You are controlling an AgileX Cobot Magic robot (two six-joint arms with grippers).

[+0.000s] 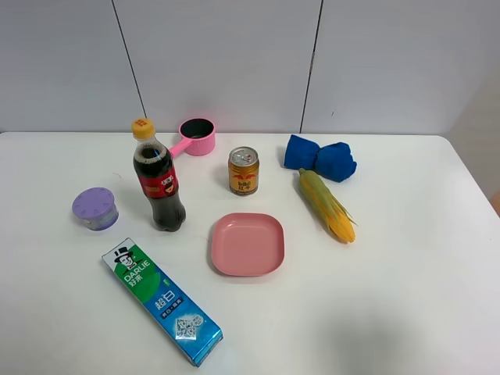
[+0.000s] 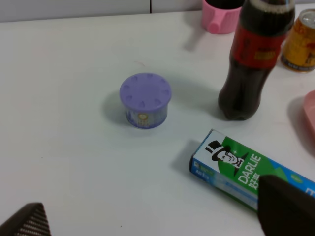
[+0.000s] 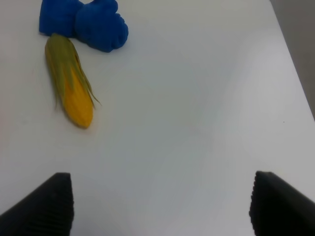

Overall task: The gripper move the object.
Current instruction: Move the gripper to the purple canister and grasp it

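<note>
The lavender round container [image 1: 95,209] with a dimpled lid stands upright on the white table at the left, apart from everything else. In the left wrist view the container [image 2: 145,100] is ahead of my left gripper [image 2: 157,223]. That gripper is open and empty, and only its two black fingertips [image 2: 288,206] show at the frame's edge. My right gripper [image 3: 162,206] is open and empty over bare table, near the corn cob [image 3: 69,81]. Neither gripper shows in the exterior high view.
A cola bottle [image 1: 158,180] stands just right of the container. A toothpaste box [image 1: 162,301] lies in front of it. A pink plate [image 1: 247,244], a can [image 1: 243,170], a pink saucepan [image 1: 195,137], a blue cloth [image 1: 320,158] and corn [image 1: 326,205] lie further right.
</note>
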